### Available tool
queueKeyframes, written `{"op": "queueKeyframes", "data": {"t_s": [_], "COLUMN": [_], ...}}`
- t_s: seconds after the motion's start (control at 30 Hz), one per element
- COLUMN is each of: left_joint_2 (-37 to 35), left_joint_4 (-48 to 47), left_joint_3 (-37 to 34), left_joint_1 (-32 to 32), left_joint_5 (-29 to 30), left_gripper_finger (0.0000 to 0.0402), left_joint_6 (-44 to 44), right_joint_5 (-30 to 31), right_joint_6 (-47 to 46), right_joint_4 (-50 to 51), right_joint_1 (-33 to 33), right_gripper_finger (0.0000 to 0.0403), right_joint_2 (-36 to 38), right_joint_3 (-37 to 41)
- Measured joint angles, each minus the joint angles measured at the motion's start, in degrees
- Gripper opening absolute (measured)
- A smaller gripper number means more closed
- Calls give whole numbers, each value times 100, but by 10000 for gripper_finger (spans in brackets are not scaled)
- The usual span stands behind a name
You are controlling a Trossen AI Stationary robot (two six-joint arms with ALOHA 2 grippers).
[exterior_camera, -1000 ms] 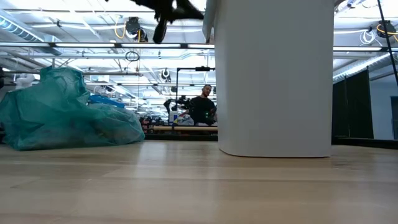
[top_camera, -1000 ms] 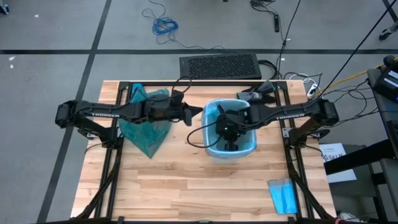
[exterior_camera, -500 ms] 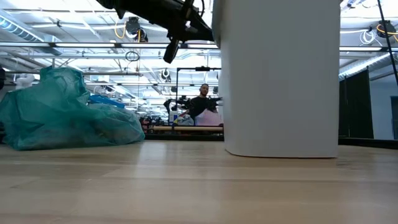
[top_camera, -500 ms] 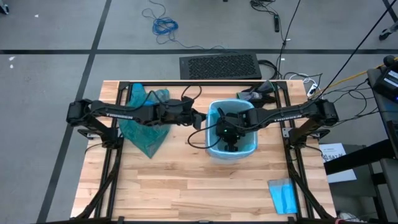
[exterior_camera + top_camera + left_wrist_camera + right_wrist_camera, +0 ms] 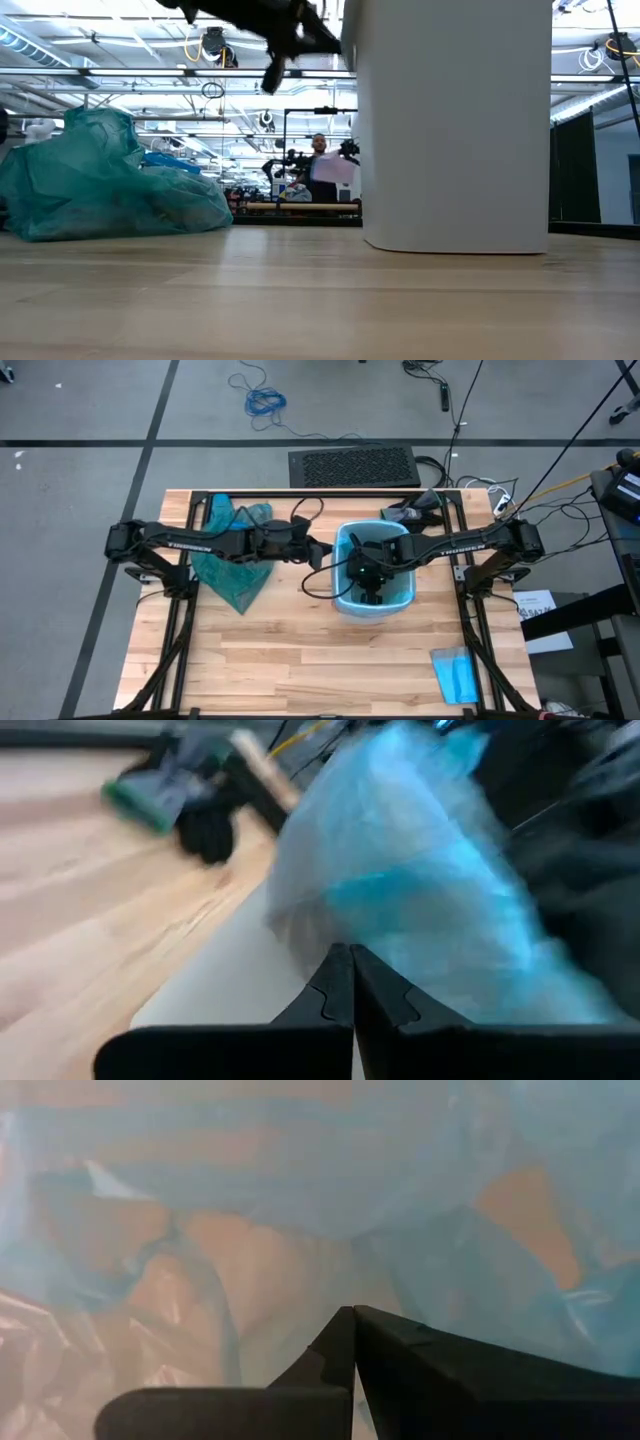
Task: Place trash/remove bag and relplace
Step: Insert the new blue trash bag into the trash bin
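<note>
Both sets of jaws are clenched on nothing, the right gripper [image 5: 372, 592] down inside the white bin [image 5: 345, 603] lined with pale blue plastic [image 5: 340, 550], the left gripper [image 5: 326, 550] at the bin's rim, with the teal bag [image 5: 232, 565] heaped on the bench [image 5: 300, 660] under the left arm.

Crumpled translucent teal-green plastic bin liner [image 5: 232, 555] slumped in a loose heap on the wooden tabletop, left of centre in the high view, a low wrinkled mound at the left edge of the low view [image 5: 100, 180]
</note>
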State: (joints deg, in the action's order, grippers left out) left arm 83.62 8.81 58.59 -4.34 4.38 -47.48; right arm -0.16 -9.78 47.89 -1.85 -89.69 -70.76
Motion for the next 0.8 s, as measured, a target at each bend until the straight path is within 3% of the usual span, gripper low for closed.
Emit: {"op": "queueKeyframes", "data": {"t_s": [0.2,0.33,0.53,0.63,0.8], "left_joint_2": [-659,-1037,-1089,-955,-712], "left_joint_4": [-386,-1181,-2376,-1667,149], "left_joint_3": [11,11,7,7,17], "left_joint_1": [306,729,1507,1937,2469], "left_joint_5": [335,1190,2302,2347,2805], "left_gripper_finger": [0,0,0,0,0], "left_joint_6": [239,178,-763,-687,155], "right_joint_5": [0,-1,-20,-21,-24], "right_joint_6": [-2,4,17,35,39], "right_joint_4": [31,16,-11,-24,-73], "right_joint_1": [-1,0,-2,-2,0], "right_gripper_finger": [0,0,0,0,0], "right_joint_2": [0,0,0,0,0], "right_joint_3": [0,0,0,0,0]}}
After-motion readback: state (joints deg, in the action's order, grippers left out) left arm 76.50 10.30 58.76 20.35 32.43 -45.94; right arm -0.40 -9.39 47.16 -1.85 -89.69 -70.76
